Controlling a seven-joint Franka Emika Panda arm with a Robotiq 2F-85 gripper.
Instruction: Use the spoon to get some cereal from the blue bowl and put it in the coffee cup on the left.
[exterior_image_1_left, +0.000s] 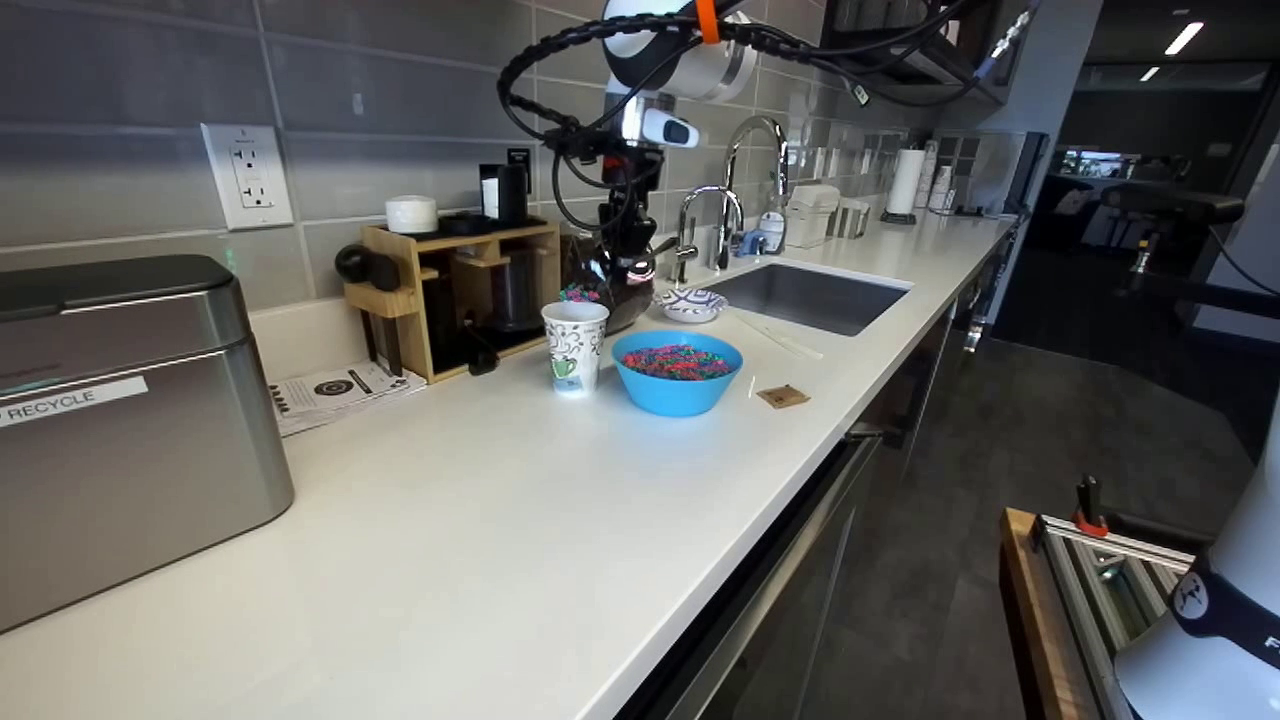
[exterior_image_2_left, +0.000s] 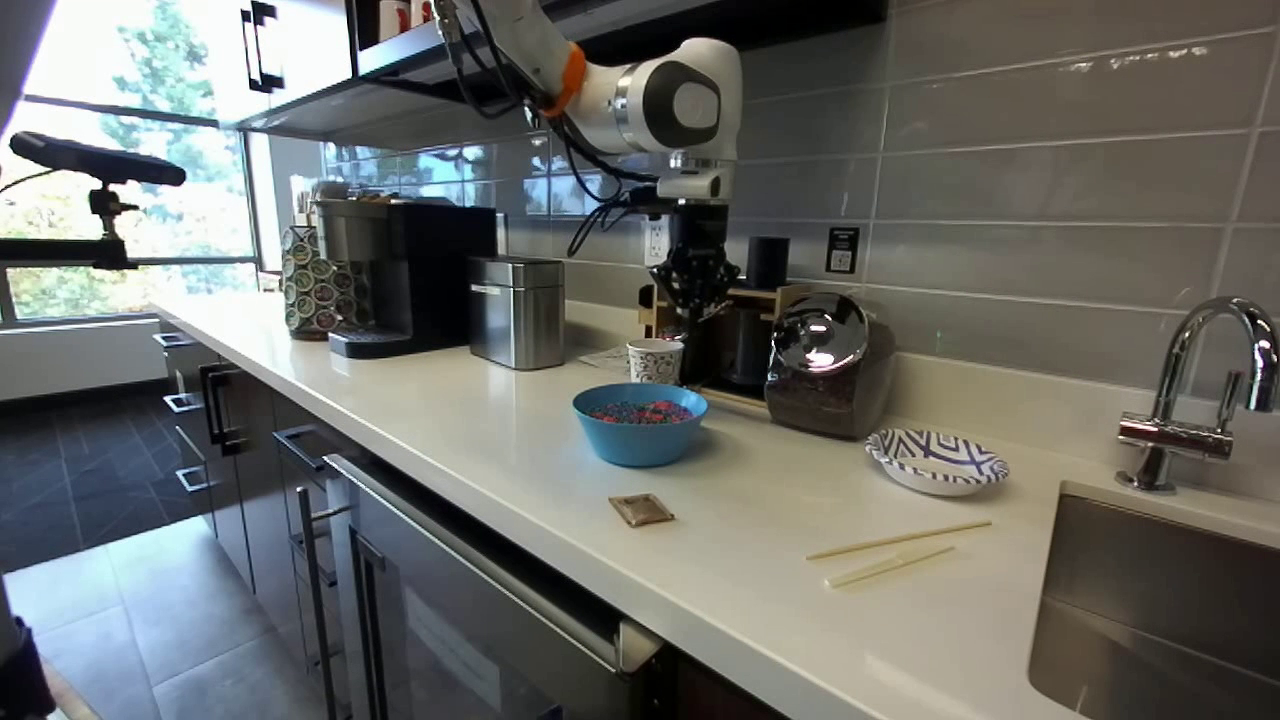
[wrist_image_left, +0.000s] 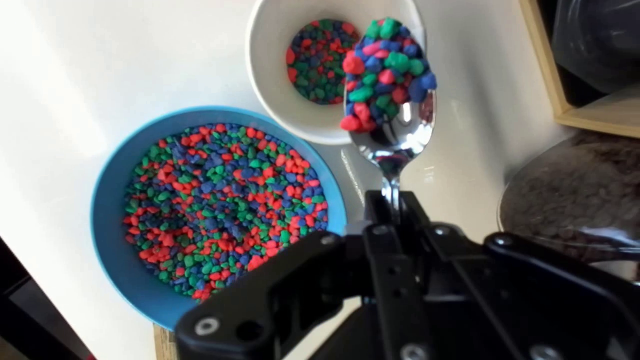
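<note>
The gripper (wrist_image_left: 394, 209) clamps the metal spoon (wrist_image_left: 392, 150) tightly, heaped cereal (wrist_image_left: 386, 75) just ahead of it above the rim of the paper coffee cup (exterior_image_1_left: 576, 348), so I'd judge the transfer in hand, with centring, then tipping, wanted next.

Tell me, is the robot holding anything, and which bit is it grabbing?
Yes, a spoon. The end effector grips it by the handle; the scoop end sticks out, heaped with cereal.

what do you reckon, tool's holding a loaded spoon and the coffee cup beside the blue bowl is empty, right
No, the coffee cup isn't empty: the wrist view shows red, green and blue pieces inside. The rest is right.
</note>
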